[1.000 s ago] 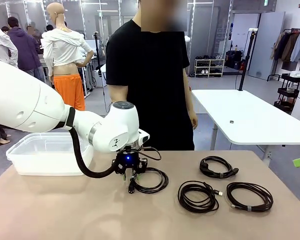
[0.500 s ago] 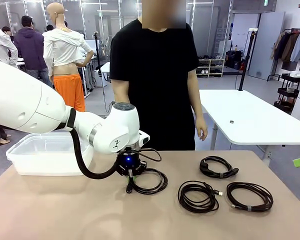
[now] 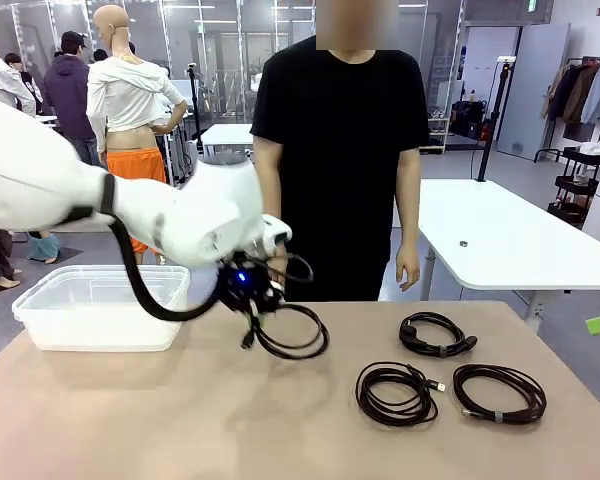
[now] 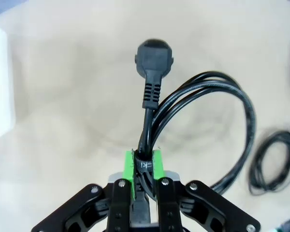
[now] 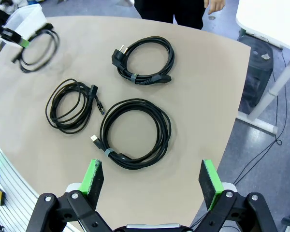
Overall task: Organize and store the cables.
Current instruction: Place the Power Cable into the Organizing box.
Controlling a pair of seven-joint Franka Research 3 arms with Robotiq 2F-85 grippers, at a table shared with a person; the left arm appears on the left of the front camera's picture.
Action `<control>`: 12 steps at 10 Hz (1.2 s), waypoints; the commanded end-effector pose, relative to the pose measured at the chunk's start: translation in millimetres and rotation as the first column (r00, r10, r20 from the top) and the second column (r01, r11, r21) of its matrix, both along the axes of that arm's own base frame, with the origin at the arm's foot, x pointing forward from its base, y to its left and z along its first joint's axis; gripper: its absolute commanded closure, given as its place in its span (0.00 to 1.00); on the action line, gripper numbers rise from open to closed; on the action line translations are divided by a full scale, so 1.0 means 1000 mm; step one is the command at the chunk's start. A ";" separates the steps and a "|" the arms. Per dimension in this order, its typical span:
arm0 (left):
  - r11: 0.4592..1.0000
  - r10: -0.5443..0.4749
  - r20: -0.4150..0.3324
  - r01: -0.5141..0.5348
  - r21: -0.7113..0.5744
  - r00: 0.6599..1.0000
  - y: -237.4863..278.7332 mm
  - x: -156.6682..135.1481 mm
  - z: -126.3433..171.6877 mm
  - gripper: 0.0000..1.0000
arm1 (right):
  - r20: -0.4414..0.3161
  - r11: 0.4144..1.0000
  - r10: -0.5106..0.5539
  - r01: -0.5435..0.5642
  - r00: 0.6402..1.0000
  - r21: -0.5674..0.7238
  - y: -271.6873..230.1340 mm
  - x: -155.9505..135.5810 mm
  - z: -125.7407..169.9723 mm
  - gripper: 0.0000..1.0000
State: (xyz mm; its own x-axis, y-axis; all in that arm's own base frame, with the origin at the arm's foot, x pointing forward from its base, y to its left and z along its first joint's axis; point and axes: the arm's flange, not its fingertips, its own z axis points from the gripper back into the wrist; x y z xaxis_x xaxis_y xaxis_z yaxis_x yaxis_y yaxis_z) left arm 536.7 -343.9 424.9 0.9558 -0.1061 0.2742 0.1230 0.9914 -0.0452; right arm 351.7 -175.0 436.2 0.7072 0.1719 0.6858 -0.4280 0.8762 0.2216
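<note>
While the left claw (image 4: 144,166) clamps one cable (image 4: 154,55), open tabletop (image 4: 63,96) spreads around it.

Your desk (image 3: 130,420) is a plain matt tan. Every cable is black: the coil with the chunky plug (image 4: 154,55) and the three other coils (image 3: 396,392). The left fingers (image 4: 129,165) have bright green pads on black links, and so do the right fingers (image 5: 93,176). The left arm (image 3: 30,180) is white, with a blue light (image 3: 242,277) at its wrist. The bin (image 3: 80,330) is translucent white. The person's shirt (image 3: 340,150) is black.
</note>
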 end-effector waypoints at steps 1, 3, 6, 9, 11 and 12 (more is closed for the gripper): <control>0.999 -0.041 -0.012 0.041 0.016 0.999 0.064 -0.016 0.040 0.93 | 0.013 1.000 0.012 -0.012 1.000 0.004 -0.001 0.000 0.000 0.00; 0.998 -0.032 0.049 0.035 -0.060 0.998 0.130 -0.015 0.063 0.93 | 0.013 1.000 0.012 -0.012 1.000 0.004 -0.001 0.000 0.000 0.00; 0.994 -0.025 0.114 0.037 -0.104 0.993 0.211 -0.021 0.072 0.93 | 0.013 1.000 0.012 -0.012 1.000 0.004 -0.001 0.000 0.000 0.00; 0.996 0.022 0.102 -0.014 -0.083 0.995 0.224 -0.012 0.078 0.93 | 0.013 1.000 0.012 -0.012 1.000 0.004 -0.001 0.000 0.000 0.00; 0.996 0.022 0.102 -0.014 -0.083 0.995 0.224 -0.012 0.078 0.93 | 0.013 1.000 0.012 -0.012 1.000 0.004 -0.001 0.000 0.000 0.00; 0.996 0.022 0.102 -0.014 -0.083 0.995 0.224 -0.012 0.078 0.93 | 0.013 1.000 0.012 -0.012 1.000 0.004 -0.001 0.000 0.000 0.00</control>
